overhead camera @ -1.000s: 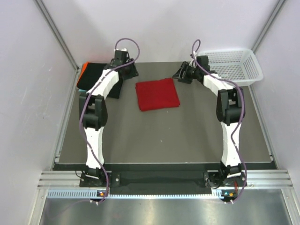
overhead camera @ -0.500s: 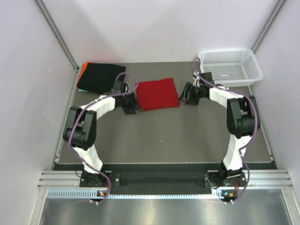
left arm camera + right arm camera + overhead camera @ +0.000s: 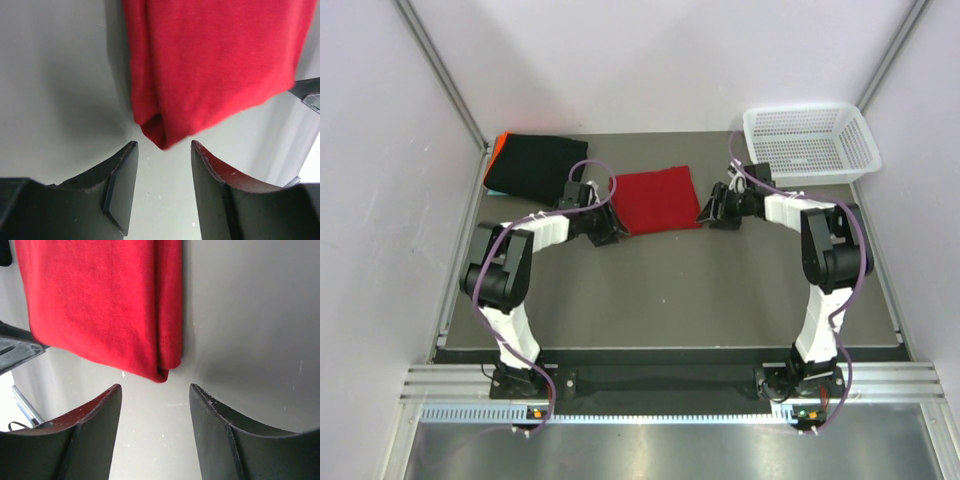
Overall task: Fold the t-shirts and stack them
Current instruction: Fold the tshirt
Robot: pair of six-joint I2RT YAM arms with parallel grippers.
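Left claw [image 3: 163, 146] and right claw [image 3: 155, 387] flank red t-shirt [image 3: 656, 200], seemingly apart.

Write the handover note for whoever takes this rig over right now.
Left gripper: open, empty, at the near-left corner of the folded red t-shirt, not gripping it.
Right gripper: open, empty, at the shirt's near-right corner.
Black t-shirt: folded, at the far-left corner of the table, with an orange edge showing at its left side.
White mesh basket: far-right corner.
Done: red and black are folded.
Left: probably grip both near red corners and carry the shirt onto the black one.
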